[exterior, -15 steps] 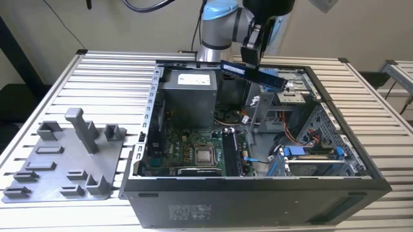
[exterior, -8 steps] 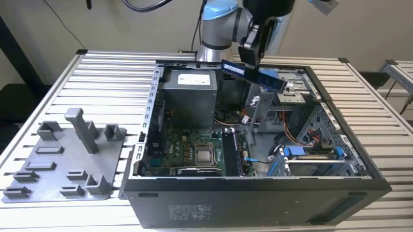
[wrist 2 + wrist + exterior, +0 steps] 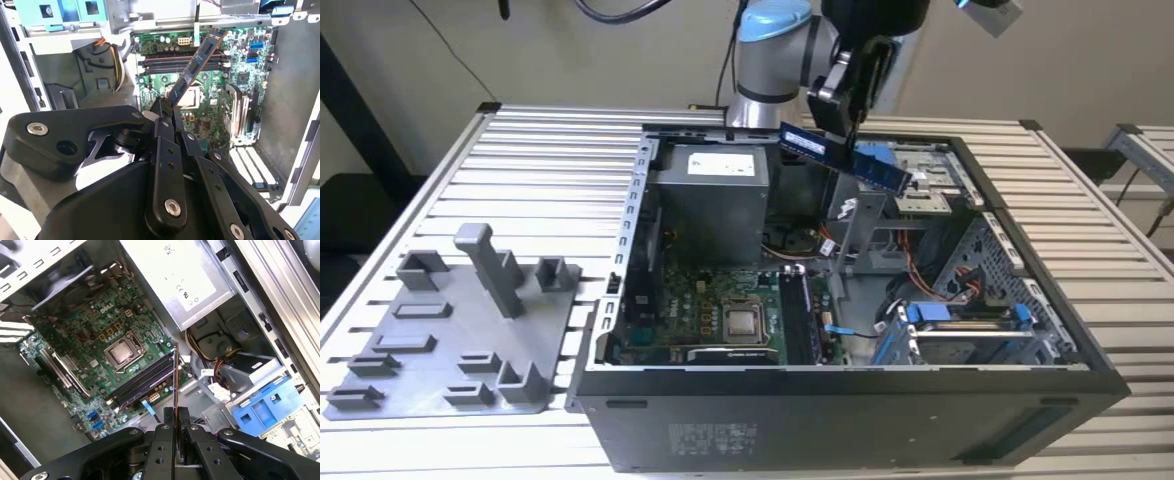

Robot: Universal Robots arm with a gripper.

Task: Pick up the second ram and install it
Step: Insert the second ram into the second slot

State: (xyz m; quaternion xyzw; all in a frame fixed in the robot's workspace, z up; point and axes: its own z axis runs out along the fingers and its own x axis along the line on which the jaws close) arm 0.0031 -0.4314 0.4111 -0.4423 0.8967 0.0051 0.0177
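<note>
The arm [image 3: 767,60] stands at the far side of the scene, its wrist bent forward. The end effector [image 3: 835,128] points down at a slight tilt, its fingers [image 3: 183,415] pinched on the second ram [image 3: 878,170], held aloft.

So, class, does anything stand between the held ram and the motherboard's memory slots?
Nothing visible does. The gripper holds the second ram above the open case, and both wrist views show the memory slots uncovered beyond it.

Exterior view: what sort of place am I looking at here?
Likely a robotics lab bench for computer assembly: an open PC case sits on a slatted table, a grey holder tray lies beside it, and the arm's claw holds a ram above the case.
</note>
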